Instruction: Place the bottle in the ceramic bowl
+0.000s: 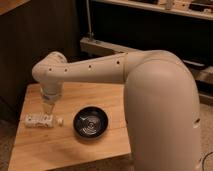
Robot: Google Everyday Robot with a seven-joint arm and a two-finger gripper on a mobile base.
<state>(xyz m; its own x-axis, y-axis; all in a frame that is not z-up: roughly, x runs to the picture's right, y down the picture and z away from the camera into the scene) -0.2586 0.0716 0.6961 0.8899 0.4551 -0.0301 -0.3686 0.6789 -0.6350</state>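
the cream-white robot arm (160, 110) fills the right half of the camera view. its thick rounded segment runs up and to the left as a tapering link with a row of small dark holes, and ends at a rounded joint over the left part of the table.

the light wooden rectangular table (75, 155) stands below the arm, in front of a dark wall and dark shelving. both task items rest on its top.

the round shallow glossy black ceramic bowl (90, 124) sits near the middle of the table, upright, with faint light rings visible inside. nothing lies in it.

the small clear plastic bottle with a whitish label (39, 120) lies on its side on the left part of the table, apart from the bowl. its white cap (60, 121) points towards the bowl (a strip of bare wood separates the two).

the gripper (48, 110) hangs straight down from the rounded joint, directly over the bottle. whether it touches or has hold of the bottle cannot be told, and how far open it is cannot be told either.
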